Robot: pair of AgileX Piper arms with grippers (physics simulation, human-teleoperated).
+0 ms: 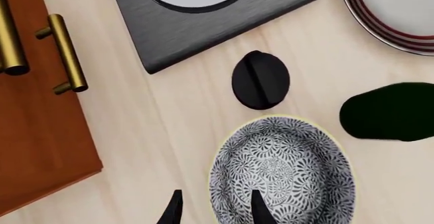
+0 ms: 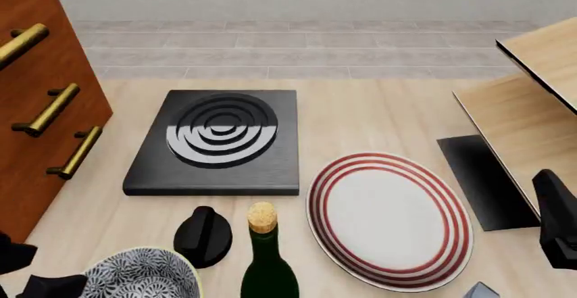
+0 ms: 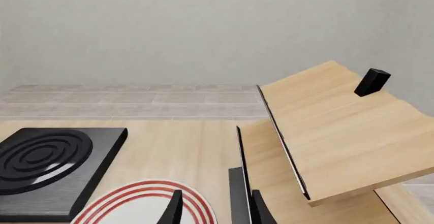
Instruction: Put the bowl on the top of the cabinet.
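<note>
Patterned in black and white, the bowl (image 2: 142, 275) sits at the table's (image 2: 379, 112) near edge, at about 7 o'clock from the black burner plate (image 2: 216, 142). No writing is legible anywhere. Left pincer (image 1: 215, 209) stands open, one fingertip over the bowl's inside, the other outside its rim, nothing gripped. Right pincer (image 3: 215, 209) hangs open and empty. At 9 o'clock stands the cabinet (image 2: 40, 109).
</note>
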